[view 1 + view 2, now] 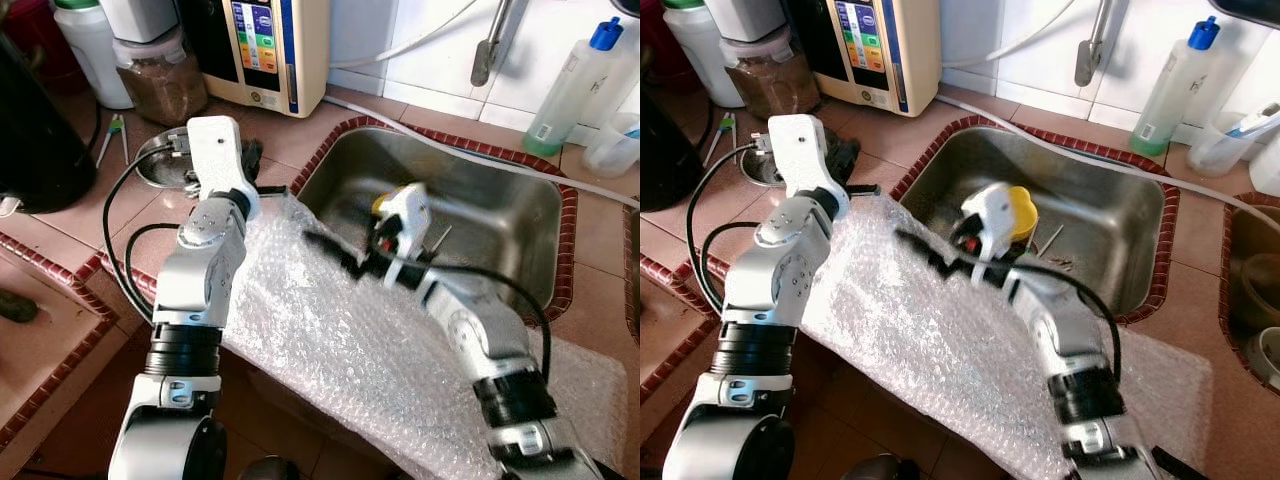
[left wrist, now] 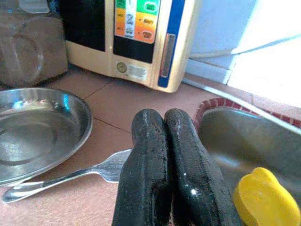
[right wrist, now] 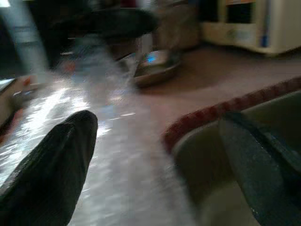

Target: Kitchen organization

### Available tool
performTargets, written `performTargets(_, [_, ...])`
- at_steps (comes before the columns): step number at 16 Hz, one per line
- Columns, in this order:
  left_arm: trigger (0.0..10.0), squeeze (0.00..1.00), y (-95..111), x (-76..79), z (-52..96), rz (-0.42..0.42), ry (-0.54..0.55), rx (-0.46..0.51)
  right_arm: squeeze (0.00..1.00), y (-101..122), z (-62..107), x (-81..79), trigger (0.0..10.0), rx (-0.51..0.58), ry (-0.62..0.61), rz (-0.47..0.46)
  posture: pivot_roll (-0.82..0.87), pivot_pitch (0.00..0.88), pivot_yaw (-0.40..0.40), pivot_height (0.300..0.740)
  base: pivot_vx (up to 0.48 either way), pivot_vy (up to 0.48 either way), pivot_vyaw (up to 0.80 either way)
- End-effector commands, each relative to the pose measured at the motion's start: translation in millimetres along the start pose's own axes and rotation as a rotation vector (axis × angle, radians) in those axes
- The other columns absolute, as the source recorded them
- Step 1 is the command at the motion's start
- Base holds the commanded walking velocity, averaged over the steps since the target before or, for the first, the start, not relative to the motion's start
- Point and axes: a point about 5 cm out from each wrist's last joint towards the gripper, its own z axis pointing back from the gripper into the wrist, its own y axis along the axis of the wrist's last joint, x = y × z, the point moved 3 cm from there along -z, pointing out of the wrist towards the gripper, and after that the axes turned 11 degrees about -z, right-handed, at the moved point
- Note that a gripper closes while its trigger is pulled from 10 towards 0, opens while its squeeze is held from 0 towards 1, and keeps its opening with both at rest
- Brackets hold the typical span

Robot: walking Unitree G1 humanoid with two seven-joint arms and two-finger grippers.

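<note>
Left fingers (image 2: 164, 165): pressed together, pad against pad, with nothing seen between them; they are pointed toward the back wall, over the tiled counter at the sink's corner.
Left gripper (image 1: 252, 165): held just past the far corner of the bubble wrap (image 1: 330, 340), whose raised edge is met beside the black fingers.
Fork (image 2: 66, 176): laid flat on the tile just beside the closed left fingertips, its tines nearest them, its handle lying in front of the steel plate (image 2: 37, 132).
Yellow object (image 2: 265, 200): seen down in the sink on the other side of the left fingertips from the fork; what it is cannot be told.
Microwave oven (image 2: 136, 40): stood against the wall ahead of the left fingertips, cream with a coloured button panel.
Right fingers (image 3: 51, 165): spread wide apart, with nothing held between them; the picture is blurred.
Right gripper (image 1: 930, 255): held over the sink's near rim, one finger above the bubble wrap, the other above the basin.
Sink (image 1: 520, 230): steel, set into the counter with a red tile border; the wrap is draped from its near corner down over the counter front.
Soap bottle (image 1: 575, 90): stood by the wall, well beyond both sets of fingers.
</note>
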Motion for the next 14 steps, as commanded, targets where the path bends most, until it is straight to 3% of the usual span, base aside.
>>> performTargets(1, [0.0, 0.00, 29, 11.3, -1.8, 0.009, -0.060, 0.093, 0.00, 8, -0.6, 10.2, 10.0, 0.046, -0.070, 0.003, 0.02, 0.104, 0.044, 0.740, 0.000, 0.000, 0.00])
performTargets(8, [0.0, 0.00, 58, 27.5, -2.7, 0.103, -0.175, 0.178, 0.00, 30, 0.7, 33.9, 10.0, 0.180, -0.249, 0.051, 0.02, 0.106, 0.043, 0.740, 0.000, 0.000, 0.00])
performTargets(9, [0.0, 0.00, 63, 35.0, -1.8, 0.132, -0.234, 0.200, 0.00, 33, 1.5, 39.4, 10.0, 0.191, -0.275, 0.053, 0.02, 0.100, 0.045, 0.740, 0.000, 0.000, 0.00])
performTargets(12, [0.0, 0.00, 71, 44.3, -0.5, 0.140, -0.295, 0.228, 0.00, 32, 2.0, 42.1, 10.0, 0.192, -0.292, 0.069, 0.02, 0.098, 0.045, 0.740, 0.000, 0.000, 0.00])
performTargets(14, [0.0, 0.00, 75, 41.8, -2.1, 0.097, -0.289, 0.255, 0.00, 30, 1.1, 43.5, 10.0, 0.193, -0.298, 0.059, 0.02, 0.095, 0.044, 0.740, 0.000, 0.000, 0.00])
